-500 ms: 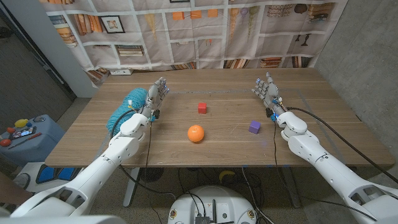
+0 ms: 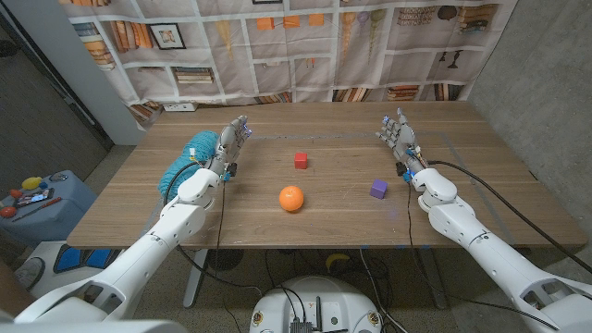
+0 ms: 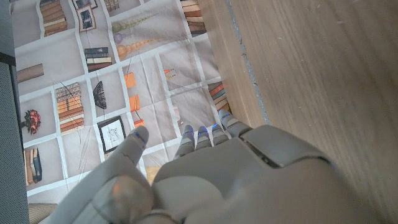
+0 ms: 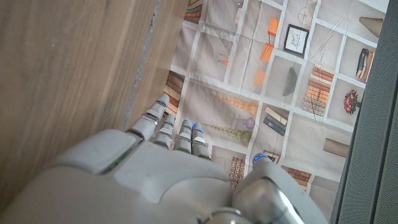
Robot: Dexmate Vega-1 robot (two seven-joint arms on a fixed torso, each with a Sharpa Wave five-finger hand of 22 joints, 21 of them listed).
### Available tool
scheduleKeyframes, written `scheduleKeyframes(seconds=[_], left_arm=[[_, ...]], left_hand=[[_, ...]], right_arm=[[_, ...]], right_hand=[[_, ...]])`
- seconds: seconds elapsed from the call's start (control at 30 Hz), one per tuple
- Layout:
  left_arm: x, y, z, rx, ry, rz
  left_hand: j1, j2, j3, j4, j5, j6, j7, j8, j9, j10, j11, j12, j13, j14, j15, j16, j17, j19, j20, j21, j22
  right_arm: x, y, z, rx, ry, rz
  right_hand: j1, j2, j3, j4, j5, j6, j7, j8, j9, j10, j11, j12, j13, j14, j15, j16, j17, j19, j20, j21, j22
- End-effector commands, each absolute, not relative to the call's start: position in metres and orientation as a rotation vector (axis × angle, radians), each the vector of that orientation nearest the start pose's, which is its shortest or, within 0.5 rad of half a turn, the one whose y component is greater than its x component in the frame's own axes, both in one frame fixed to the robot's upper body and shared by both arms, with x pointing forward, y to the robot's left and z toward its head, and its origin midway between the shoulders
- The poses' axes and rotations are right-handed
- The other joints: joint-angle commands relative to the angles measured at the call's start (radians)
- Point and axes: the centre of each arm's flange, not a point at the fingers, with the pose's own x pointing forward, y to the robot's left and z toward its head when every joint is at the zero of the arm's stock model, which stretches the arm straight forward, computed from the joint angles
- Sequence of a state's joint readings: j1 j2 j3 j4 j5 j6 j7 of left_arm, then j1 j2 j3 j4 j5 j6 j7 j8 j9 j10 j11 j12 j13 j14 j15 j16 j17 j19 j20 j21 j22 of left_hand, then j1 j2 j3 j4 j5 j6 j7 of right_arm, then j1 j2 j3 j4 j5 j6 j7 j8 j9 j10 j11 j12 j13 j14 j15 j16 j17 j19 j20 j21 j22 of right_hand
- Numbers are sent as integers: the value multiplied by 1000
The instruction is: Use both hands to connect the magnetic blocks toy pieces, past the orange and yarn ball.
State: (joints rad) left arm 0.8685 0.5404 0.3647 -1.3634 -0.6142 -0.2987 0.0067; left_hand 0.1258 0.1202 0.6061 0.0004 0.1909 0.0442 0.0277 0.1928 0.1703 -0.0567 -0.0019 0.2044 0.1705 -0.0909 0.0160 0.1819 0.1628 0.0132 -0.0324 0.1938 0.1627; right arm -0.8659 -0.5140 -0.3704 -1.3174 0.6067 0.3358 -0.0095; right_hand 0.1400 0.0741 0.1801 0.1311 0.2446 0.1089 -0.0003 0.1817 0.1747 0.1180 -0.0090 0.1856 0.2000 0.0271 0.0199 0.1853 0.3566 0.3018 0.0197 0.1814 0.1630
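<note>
— On the wooden table [image 2: 185, 208], taking the orange [image 2: 291, 198] as the middle of the dial, where do the blocks sit?

— At twelve o'clock from it stands the red block [image 2: 301, 160], a little way off. At three o'clock, slightly toward the far side, lies the purple block [image 2: 378, 189]. The two blocks are well apart and touch nothing.

— And the yarn ball?

— At about ten o'clock, the blue yarn ball [image 2: 191, 159] lies near the table's left edge, just beside the left forearm and partly hidden by it.

— What is the left hand doing?

— The left hand [image 2: 234, 141] is raised at roughly eleven o'clock, fingers straight and a little spread, holding nothing. Its wrist camera shows the fingers [image 3: 200, 138] reaching past the table's far edge toward the bookshelf-print backdrop [image 3: 93, 74].

— The right one?

— The right hand [image 2: 399, 137] stands at about two o'clock, beyond the purple block, fingers likewise extended and apart, with nothing in its grasp. Both hands are well clear of the blocks.
</note>
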Motion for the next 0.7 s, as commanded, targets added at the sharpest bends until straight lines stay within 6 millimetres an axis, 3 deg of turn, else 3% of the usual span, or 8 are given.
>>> scheduleKeyframes(seconds=[0.03,0.4,0.7], left_arm=[[629,290,-9,99,-620,-208],[616,287,9,241,-621,-202],[606,276,22,390,-638,-190]], left_hand=[[41,2,19,-60,-9,40,-12,10,2,27,-17,2,3,3,-9,-4,3,8,-20,-6,3],[112,-21,43,-164,-7,82,-36,15,2,58,-41,1,4,10,-31,-4,4,13,-27,-9,3],[161,-37,56,-192,-2,129,-56,26,3,77,-58,1,5,27,-39,-1,5,25,-24,-8,2]], right_arm=[[638,-291,-34,-3,-634,164],[635,-294,-38,-13,-623,158],[638,-298,-42,-20,-626,166]], right_hand=[[8,4,6,-2,11,9,-1,5,2,10,-2,5,2,2,0,6,-1,4,2,6,3],[11,7,9,-7,12,10,-1,5,2,10,-2,5,-1,2,-1,6,-8,4,-1,5,3],[13,10,11,-10,13,9,0,5,2,10,-2,5,-2,3,-2,7,-13,3,-3,5,3]])
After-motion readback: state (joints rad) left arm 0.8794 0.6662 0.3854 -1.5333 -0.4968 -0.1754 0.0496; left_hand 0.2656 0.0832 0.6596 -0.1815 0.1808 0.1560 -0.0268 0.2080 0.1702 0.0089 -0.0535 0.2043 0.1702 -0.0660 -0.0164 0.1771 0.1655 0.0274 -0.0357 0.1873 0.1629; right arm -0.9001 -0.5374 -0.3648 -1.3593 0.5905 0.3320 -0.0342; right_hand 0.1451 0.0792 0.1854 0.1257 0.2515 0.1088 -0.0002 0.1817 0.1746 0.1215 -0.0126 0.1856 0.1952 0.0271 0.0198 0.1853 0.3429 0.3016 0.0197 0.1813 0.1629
